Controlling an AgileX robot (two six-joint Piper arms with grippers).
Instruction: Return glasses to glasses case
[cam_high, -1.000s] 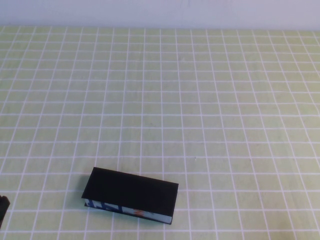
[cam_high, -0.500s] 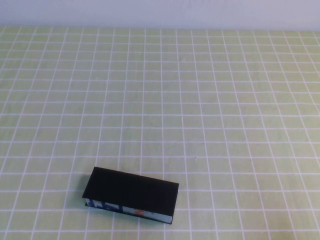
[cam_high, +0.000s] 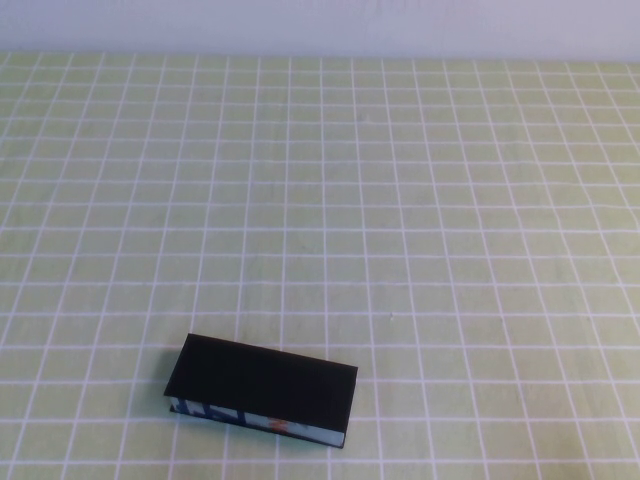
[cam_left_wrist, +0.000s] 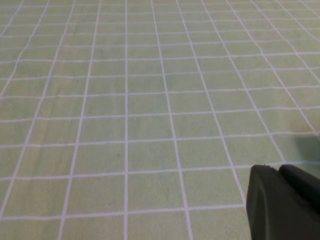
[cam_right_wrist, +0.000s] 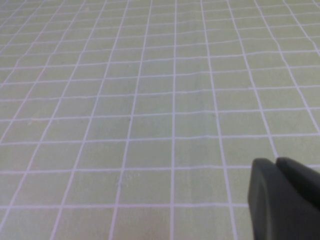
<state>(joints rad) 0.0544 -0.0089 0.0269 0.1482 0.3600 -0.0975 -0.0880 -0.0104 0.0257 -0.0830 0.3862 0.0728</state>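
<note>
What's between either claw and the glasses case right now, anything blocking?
Nothing visible. The glasses case lies closed and alone on the checked tablecloth, near the front left. The left claw and right claw appear only in their wrist views, both shut, over bare cloth. No glasses are in view.

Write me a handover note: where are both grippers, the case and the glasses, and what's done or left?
Left gripper: fingers together, holding nothing, over bare tablecloth.
Right gripper: shut, empty, also over bare cloth.
Neither arm shows in the high view.
Glasses case: lid closed, lying on the near left part of the table.
Glasses: not visible, presumably inside the case.
Left: looks finished; confirm the glasses are in.
</note>
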